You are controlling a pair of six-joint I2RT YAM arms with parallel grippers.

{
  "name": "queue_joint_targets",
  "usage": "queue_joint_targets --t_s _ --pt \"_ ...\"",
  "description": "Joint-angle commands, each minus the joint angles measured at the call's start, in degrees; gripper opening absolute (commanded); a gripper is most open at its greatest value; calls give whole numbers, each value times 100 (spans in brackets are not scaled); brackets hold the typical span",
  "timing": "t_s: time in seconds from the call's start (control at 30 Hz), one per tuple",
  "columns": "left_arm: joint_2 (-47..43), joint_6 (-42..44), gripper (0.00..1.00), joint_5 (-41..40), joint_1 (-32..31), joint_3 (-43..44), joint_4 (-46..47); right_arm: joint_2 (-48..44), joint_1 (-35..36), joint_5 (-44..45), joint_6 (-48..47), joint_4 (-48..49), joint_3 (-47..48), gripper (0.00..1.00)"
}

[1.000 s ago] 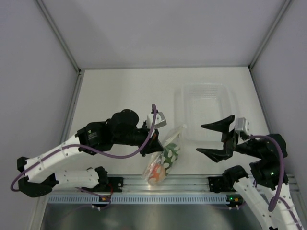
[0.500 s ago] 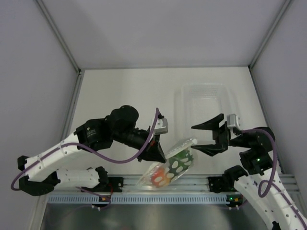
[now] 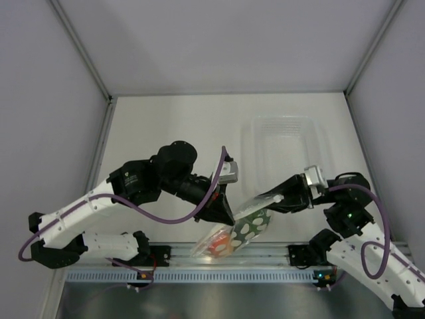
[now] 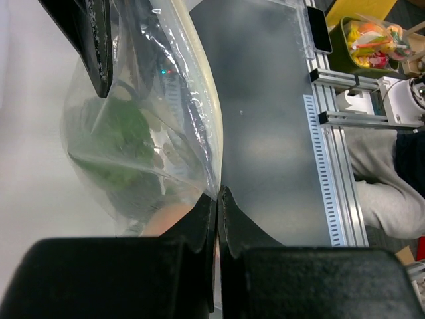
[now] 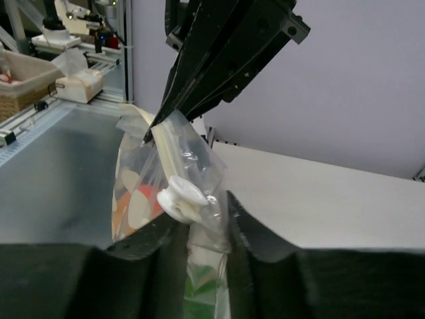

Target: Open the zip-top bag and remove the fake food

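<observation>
Both claws are clamped on the crinkly clear plastic zip-top bag (image 3: pixel 234 231), held in mid-air: left gripper (image 3: pixel 228 214) partway along the zip, right gripper (image 3: pixel 277 199) by the white slider (image 5: pixel 181 193). I'd anchor the left and drag straight along the zip so the plastic toy food (image 3: pixel 219 244) doesn't swing.

Even, bright overhead light, soft shadows; glare on the zip-top bag (image 4: pixel 166 100); near pincers blurred.

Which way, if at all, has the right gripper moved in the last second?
Yes. The right gripper has moved left, from below the tray's near edge toward the bag, and shut on it.
</observation>
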Motion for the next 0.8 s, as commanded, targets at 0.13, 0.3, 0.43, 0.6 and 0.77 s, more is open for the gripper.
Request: queue_joint_targets --t_s 0.13,0.3,0.43,0.6,0.77 --pt "-197 157 0 -270 -1 148 199 -246 134 458 -536 -107 234 18" --pt "-391 61 0 -1534 78 -133 182 -167 125 1019 -852 -948 515 0" --pt "-347 -89 66 -2657 411 -291 182 342 143 1512 -1134 -1917 963 0" --pt "-320 112 93 -3171 518 -213 243 1097 160 2031 -1126 -2743 1543 0" --pt "-618 613 93 -3548 518 -519 936 1634 275 2400 -670 -3253 1939 0"
